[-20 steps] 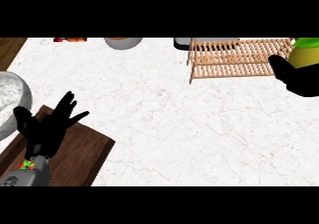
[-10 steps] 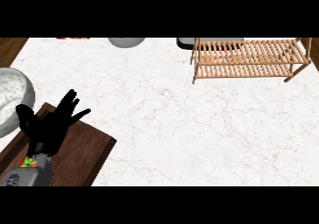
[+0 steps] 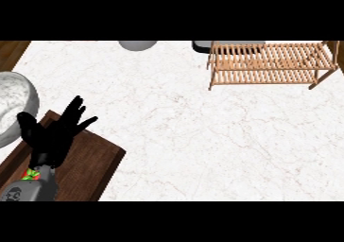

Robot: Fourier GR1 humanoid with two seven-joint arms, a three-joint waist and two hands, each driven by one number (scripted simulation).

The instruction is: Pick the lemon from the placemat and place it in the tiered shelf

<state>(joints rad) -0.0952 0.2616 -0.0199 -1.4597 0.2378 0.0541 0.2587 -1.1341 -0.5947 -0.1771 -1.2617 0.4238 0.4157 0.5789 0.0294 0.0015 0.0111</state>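
The wooden tiered shelf [image 3: 269, 64] stands at the counter's far right, and its slatted levels show nothing on them. The brown placemat [image 3: 88, 160] lies at the lower left. My left hand [image 3: 53, 134] hovers over the placemat with fingers spread straight, holding nothing. No lemon shows anywhere in the head view. My right hand is out of the picture.
A large marbled white bowl [image 3: 11, 106] sits at the left edge beside the placemat. A grey bowl [image 3: 138, 45] and a dark object [image 3: 201, 46] stand along the far edge, left of the shelf. White marble counter [image 3: 202, 142] spreads between placemat and shelf.
One second ago my right hand covered the shelf's right end, next to a yellow-green thing; both have left the view. The left hand has barely moved.
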